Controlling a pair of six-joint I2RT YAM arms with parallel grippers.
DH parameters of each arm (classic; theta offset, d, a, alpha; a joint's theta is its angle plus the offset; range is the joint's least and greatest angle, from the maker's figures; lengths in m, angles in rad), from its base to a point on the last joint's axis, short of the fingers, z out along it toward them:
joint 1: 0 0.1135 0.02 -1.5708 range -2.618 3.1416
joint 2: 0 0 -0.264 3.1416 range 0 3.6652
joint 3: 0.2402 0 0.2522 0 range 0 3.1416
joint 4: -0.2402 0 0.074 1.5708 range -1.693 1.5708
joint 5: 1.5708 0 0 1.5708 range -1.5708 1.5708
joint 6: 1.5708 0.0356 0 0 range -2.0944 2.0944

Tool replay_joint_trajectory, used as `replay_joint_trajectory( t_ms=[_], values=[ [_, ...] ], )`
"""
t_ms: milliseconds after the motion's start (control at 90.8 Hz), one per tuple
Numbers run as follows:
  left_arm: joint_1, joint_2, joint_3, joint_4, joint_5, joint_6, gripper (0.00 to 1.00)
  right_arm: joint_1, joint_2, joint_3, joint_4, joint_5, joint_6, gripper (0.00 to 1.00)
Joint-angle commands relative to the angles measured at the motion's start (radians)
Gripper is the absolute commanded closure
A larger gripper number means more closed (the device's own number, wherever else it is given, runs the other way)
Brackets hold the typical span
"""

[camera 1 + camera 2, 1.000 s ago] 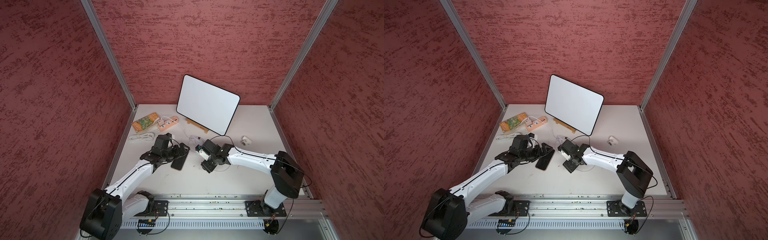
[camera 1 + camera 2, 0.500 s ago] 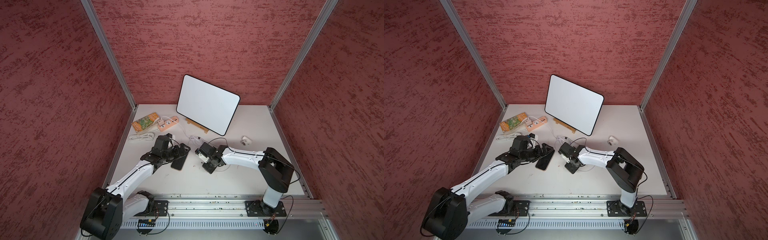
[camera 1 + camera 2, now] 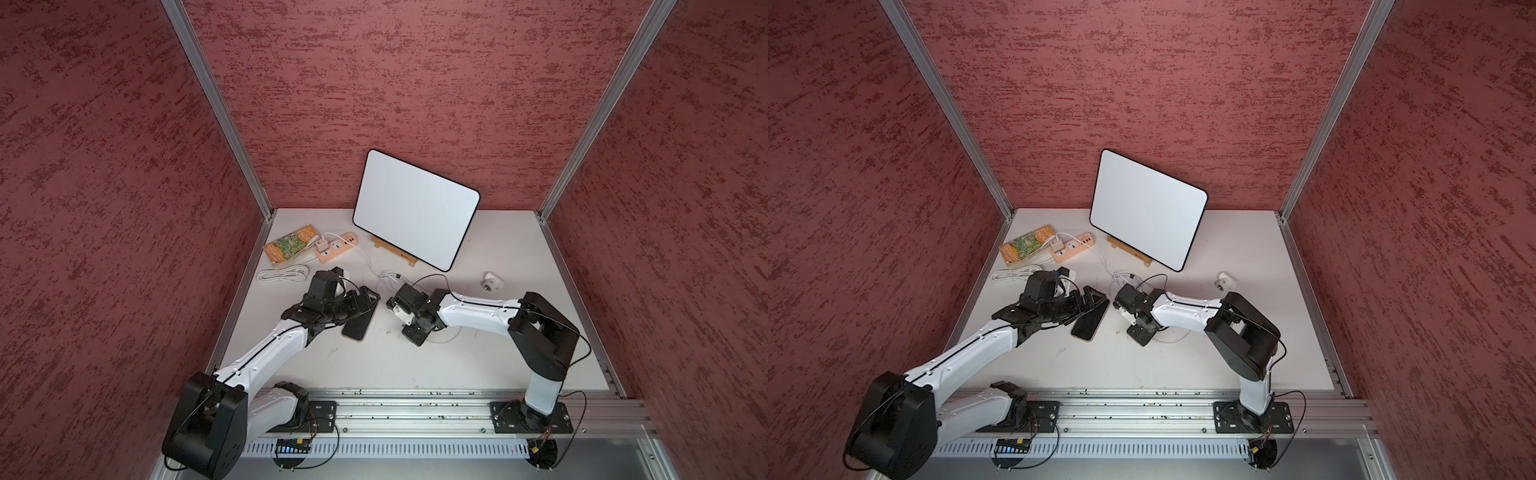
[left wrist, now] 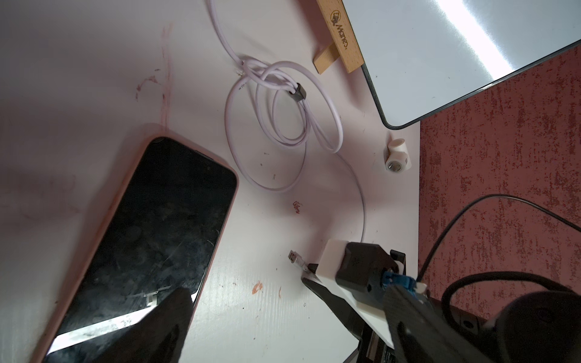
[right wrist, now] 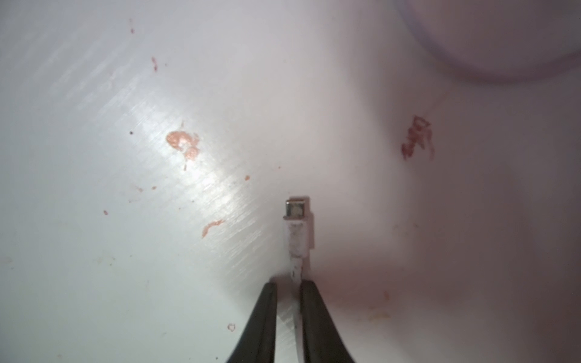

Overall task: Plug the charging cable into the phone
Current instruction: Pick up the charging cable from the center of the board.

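Phone [image 3: 359,326], a slim black smartphone with a glossy dark screen and tan edge, lies flat and screen-up on the white table [image 3: 374,365], left of centre. Further left, near the table's edge and the red wall [image 3: 124,249], sits a thick white cord folded in a flat bundle [image 3: 282,275]; room is tight there. The left gripper [image 3: 368,300] hangs over the phone with jaws spread wide, holding nothing; the left wrist view shows one black finger [image 4: 174,311] across the screen, and whether it touches is unclear. Nothing pins the phone, so a push from the plug would likely slide it rather than seat. Its charging port is not visible, so which end to aim for is uncertain. A strip of bare table separates the phone from the small silver plug [image 5: 297,213]. The right gripper [image 5: 290,289] is closing on the charging cable [image 4: 283,125], a long thin white lead, just behind that plug, low over the table. A narrow pinch on soft cord could let the plug droop or twist off line. Behind, the cable's loose coil, bound by a dark clip [image 4: 298,92], lies before a large white black-rimmed board on a wooden stand [image 3: 415,208]; it could snag or pull taut. Further right sits a small white cylinder [image 3: 492,283]; open table stretches beyond it and toward the front rail [image 3: 415,399]
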Motion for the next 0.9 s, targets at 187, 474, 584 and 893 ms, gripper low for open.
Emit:
replay_joint_trajectory(
  t_ms=[187, 474, 584, 893],
  values=[
    [0.017, -0.024, -0.018, 0.026, 0.034, 0.003, 0.0, -0.015, 0.012, 0.02, -0.029, 0.006, -0.012, 1.0],
    [0.013, -0.071, -0.133, 0.346, 0.173, -0.171, 0.0, -0.018, -0.18, -0.051, 0.207, 0.128, 0.107, 1.0],
    [-0.014, -0.071, -0.165, 0.505, 0.185, -0.231, 0.0, -0.02, -0.261, -0.125, 0.332, 0.157, 0.187, 1.0],
    [-0.123, 0.014, -0.135, 0.77, 0.191, -0.242, 0.1, -0.02, -0.454, -0.243, 0.49, 0.12, 0.241, 1.0]
  ],
)
